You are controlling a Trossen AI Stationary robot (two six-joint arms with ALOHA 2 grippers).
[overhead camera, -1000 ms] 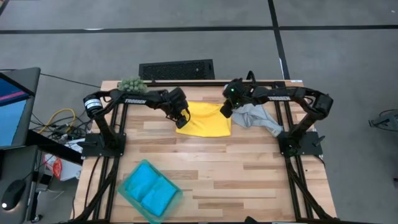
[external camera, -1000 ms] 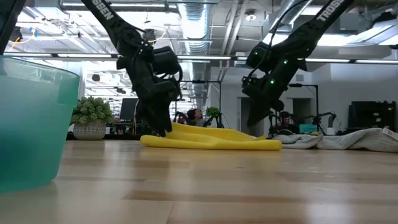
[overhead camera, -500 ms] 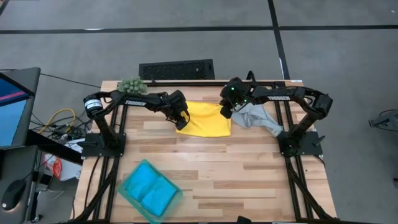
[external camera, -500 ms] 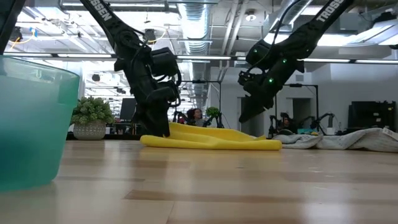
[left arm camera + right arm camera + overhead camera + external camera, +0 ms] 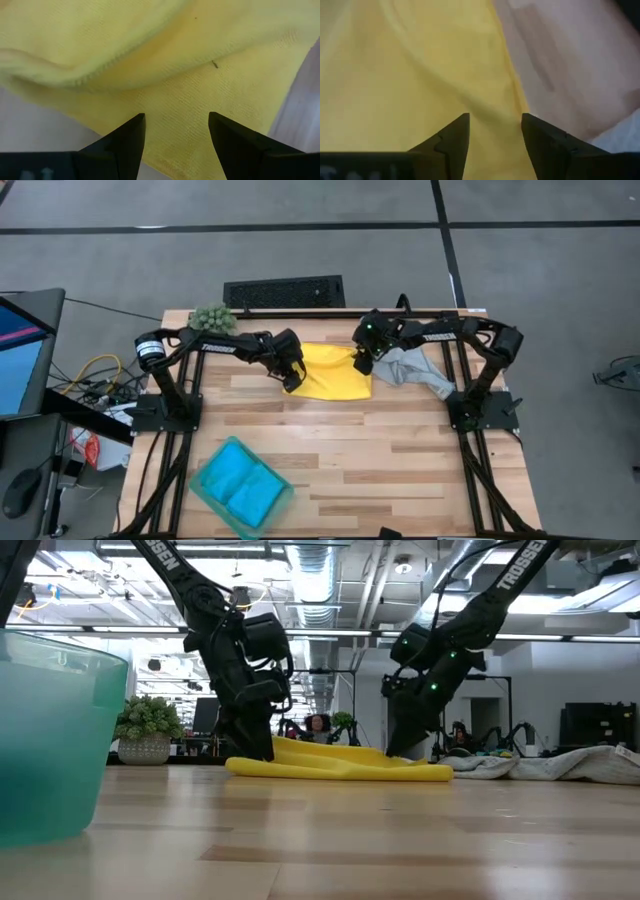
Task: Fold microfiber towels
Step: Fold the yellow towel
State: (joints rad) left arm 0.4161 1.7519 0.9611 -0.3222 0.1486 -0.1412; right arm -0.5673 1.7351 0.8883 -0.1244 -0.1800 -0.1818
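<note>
From above, we cannot see the left edge of the yellow towel (image 5: pixel 331 372), because the left gripper (image 5: pixel 291 377) sits over it, and the towel's far right corner is likewise covered by the right gripper (image 5: pixel 363 361). From bench height we cannot make out whether either gripper touches the cloth; the left one comes down at the towel's left end and the right one hangs over its right part. The wrist views settle the fingers: the left fingers (image 5: pixel 122 145) stand apart with yellow cloth showing between them, and the right fingers (image 5: pixel 451 138) are also apart above the towel's edge, holding nothing. A grey towel (image 5: pixel 414 370) lies crumpled just beside the yellow one, toward the bench's right edge, partly under the right arm. Near the bench's front left corner stands a teal bin (image 5: pixel 241 487) with bright blue towels (image 5: pixel 238 483) in it; how many we cannot tell. A fuzzy green plant ball (image 5: pixel 211 316) sits at the back left corner, and a dark floor mat lies beyond the back edge. The yellow towel lies near the back middle of the wooden bench (image 5: pixel 380 450), flattened and folded over with a soft ridge along its upper layer.
</note>
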